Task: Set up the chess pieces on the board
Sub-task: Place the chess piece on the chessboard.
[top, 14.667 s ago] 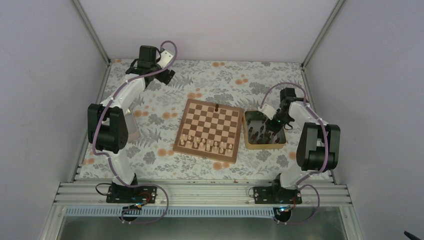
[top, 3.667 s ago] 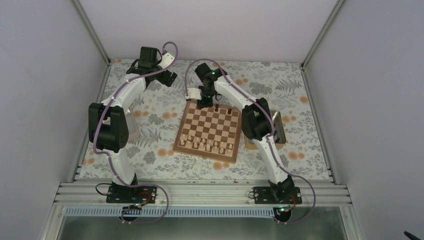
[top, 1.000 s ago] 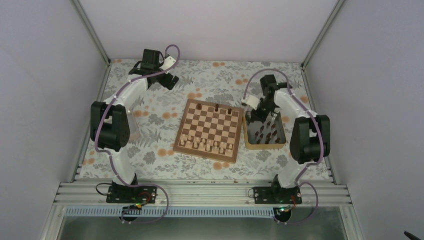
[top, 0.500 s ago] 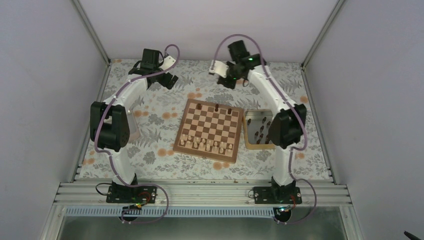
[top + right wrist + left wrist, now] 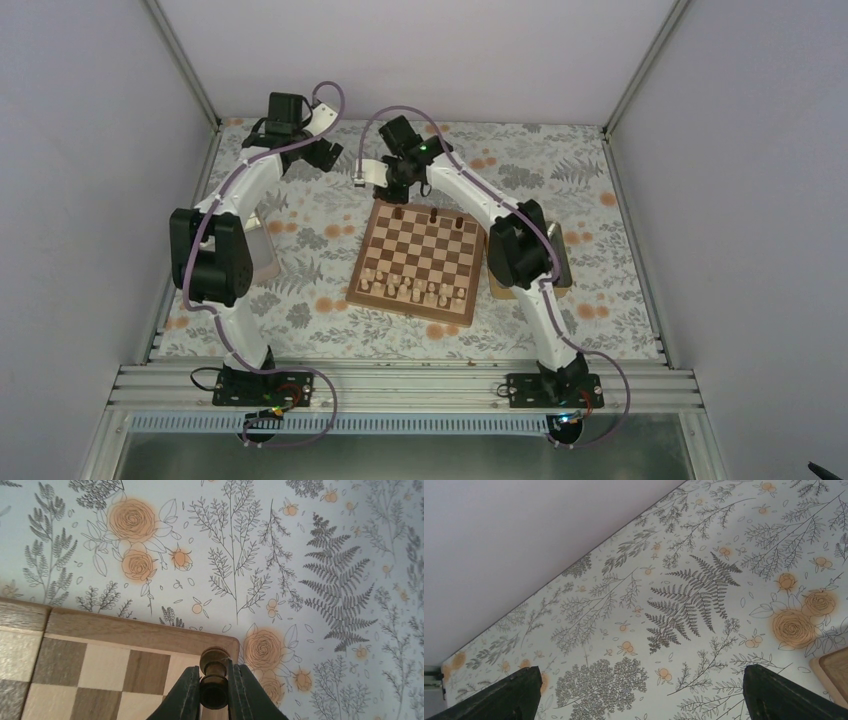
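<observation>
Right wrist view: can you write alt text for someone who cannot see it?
The right gripper holds a small dark brown wooden chess piece between its dark fingers, at a corner of the light-and-dark chequered wooden chessboard. Beyond lies a pale table covering printed with grey ferns and orange roses.

The board (image 5: 422, 256), chequered in light and dark brown with a brown border, lies flat mid-bench. Three dark chess pieces (image 5: 432, 214) stand upright along its far row. A fourth dark piece (image 5: 213, 656) hangs upright over the far-left corner, pinched in the right hand (image 5: 214, 675).
</observation>
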Robot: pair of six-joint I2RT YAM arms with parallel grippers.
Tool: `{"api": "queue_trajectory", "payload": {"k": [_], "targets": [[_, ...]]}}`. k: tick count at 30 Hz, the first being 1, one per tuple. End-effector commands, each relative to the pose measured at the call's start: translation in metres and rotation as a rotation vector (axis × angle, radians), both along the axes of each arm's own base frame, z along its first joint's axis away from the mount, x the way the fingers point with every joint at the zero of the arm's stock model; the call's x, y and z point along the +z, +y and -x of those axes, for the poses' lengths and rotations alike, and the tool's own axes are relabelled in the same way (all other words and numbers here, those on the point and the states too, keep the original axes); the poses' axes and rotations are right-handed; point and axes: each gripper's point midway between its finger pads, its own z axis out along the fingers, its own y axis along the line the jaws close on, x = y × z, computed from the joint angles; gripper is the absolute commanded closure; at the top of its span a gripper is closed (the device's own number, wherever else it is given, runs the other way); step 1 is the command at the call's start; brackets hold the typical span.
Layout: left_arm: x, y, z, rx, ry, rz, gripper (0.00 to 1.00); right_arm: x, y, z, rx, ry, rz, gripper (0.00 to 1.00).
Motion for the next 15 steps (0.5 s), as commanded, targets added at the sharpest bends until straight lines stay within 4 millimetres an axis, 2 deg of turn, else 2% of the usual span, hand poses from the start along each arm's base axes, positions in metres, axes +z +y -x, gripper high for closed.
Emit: {"api": "queue_trajectory", "payload": {"k": [1, 7, 15], "targets": [[0.030, -0.002, 0.000, -0.016, -0.060, 0.010, 0.00, 0.003, 0.009, -0.010, 0.022, -0.040, -0.011, 0.91], [0.031, -0.006, 0.003, -0.033, -0.054, 0.026, 0.00, -0.019, 0.004, -0.009, 0.023, -0.019, 0.048, 0.91], [0.026, -0.009, 0.003, -0.041, -0.035, 0.038, 0.00, -0.032, -0.004, -0.001, 0.041, 0.025, 0.088, 0.91]]}}
